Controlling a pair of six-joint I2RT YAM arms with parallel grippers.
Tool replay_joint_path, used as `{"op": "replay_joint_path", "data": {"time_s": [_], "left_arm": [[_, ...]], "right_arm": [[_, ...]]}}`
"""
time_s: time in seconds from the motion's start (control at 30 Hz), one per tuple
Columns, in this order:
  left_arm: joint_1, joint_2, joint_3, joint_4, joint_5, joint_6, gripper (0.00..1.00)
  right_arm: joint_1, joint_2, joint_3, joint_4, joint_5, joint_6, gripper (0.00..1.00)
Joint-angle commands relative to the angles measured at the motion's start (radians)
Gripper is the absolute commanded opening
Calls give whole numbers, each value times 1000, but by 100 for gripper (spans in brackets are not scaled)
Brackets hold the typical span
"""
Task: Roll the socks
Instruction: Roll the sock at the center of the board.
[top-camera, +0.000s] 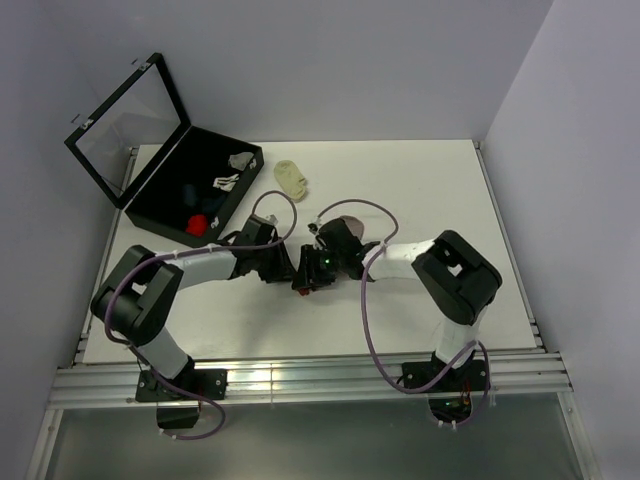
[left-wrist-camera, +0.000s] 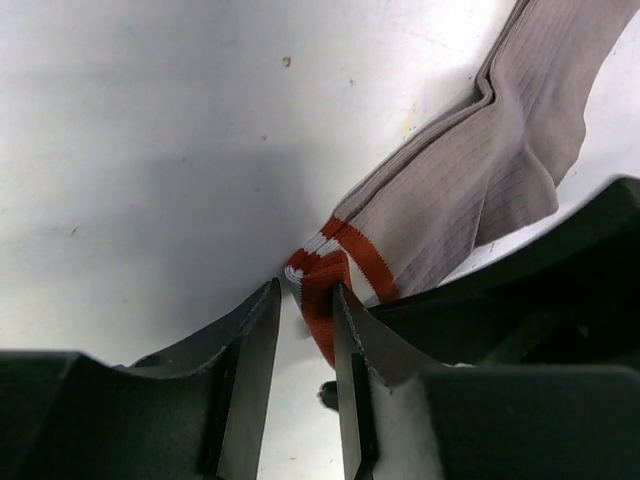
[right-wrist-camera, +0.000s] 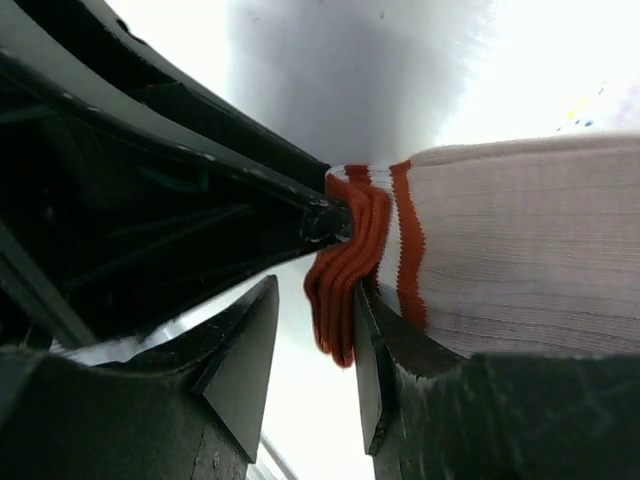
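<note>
White tabletop (top-camera: 420, 190) in pale-walled corner, black case (top-camera: 160, 215) upper left, dusty-pink sock (left-wrist-camera: 480, 170) at centre, right gripper (right-wrist-camera: 312, 295) parted, left gripper (left-wrist-camera: 305, 290) grip unclear.

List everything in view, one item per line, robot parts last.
table: one, white, under everything.
case: one, black, lid open, far left of table.
pale items: at least two, white-grey, inside case.
red item: one, at the near end of the case; identity unclear.
small sock: one, pale yellow, on table right of case.
pink sock: one, dusty pink with red-and-white cuff, table centre.
left arm: one, black and white, reaching to centre.
right arm: one, same colours, reaching to centre.
left pincer: black, cuff between its fingers.
right pincer: black, open at the cuff.
</note>
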Motion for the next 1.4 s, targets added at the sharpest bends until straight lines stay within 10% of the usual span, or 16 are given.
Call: {"op": "replay_joint_path", "data": {"time_s": [0.0, 0.2, 0.37, 0.73, 1.37], "left_arm": [[-17, 78, -22, -149, -108, 20, 35], [-22, 98, 5, -167, -103, 12, 34], [-22, 73, 7, -170, -105, 9, 35], [-8, -129, -77, -129, -90, -25, 65], [-8, -125, -125, -43, 33, -51, 54]], "right_arm": [[72, -53, 86, -232, 258, -134, 43], [164, -30, 154, -366, 529, -177, 35], [166, -40, 111, -309, 467, -165, 0], [3, -44, -88, 172, -150, 59, 0], [-133, 140, -240, 558, -303, 322, 0]]}}
